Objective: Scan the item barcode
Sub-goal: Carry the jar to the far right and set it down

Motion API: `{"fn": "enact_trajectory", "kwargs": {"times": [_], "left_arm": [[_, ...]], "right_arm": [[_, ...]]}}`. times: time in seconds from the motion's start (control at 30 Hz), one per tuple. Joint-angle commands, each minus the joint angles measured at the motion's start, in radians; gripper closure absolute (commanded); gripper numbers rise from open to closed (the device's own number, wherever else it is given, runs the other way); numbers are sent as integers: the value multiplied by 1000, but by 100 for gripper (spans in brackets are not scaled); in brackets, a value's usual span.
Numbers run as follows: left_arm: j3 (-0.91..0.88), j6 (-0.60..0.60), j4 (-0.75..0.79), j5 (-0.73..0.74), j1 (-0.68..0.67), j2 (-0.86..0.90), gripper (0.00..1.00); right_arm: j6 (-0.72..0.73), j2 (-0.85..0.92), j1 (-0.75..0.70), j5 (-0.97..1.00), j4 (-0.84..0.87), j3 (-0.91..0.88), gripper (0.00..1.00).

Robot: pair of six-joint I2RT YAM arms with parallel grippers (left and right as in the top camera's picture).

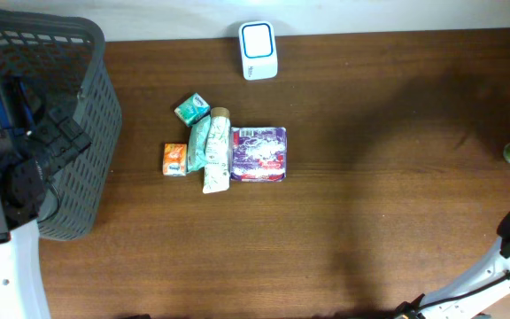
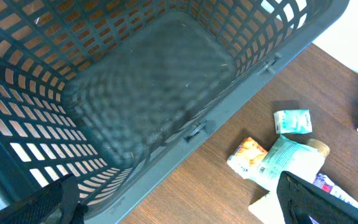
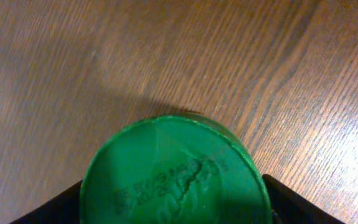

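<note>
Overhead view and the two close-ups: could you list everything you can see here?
table: one, brown wood, under everything
basket: one, dark grey mesh, table's left end
scanner: one, white and blue, far edge, centre
teal box: one, teal, top of central cluster
orange box: one, orange, cluster's left
pouch: one, mint green, beside the tube
tube: one, whitish with tan cap, cluster's middle
packet: one, purple and white, cluster's right
round container: one, green lid, table's right edge
left gripper: one, black, open, over the basket
right gripper: one, black, flanking the green lid; grip unclear
</note>
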Motion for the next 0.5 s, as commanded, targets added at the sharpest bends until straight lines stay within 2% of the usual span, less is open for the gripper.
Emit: {"fn": "enact_trajectory", "kwargs": {"times": [0.0, 0.03, 0.1, 0.17, 0.2, 0.27, 0.37, 0.43, 0.47], "left_arm": [[3, -9, -1, 0, 6, -8, 1], [3, -9, -1, 0, 6, -8, 1], [3, -9, -1, 0, 6, -8, 1], [3, -9, -1, 0, 6, -8, 1], [3, -9, -1, 0, 6, -8, 1], [3, -9, -1, 0, 6, -8, 1], [3, -9, -1, 0, 6, -8, 1], [3, -9, -1, 0, 6, -8, 1], [3, -9, -1, 0, 6, -8, 1]], "right_arm": [[15, -6, -27, 3, 6, -3, 16], [-21, -13, -30, 0, -8, 13, 16], [-95, -58, -29, 28, -78, 75, 1], [-95, -147, -30, 68, -164, 153, 1], [-95, -206, -30, 24, -193, 184, 1], [-95, -284, -23, -129, -213, 195, 1], [-95, -399, 37, -628, -320, 195, 1], [-111, -392, 153, -685, -510, 188, 1], [-174, -383, 211, -676, -574, 181, 1]]}}
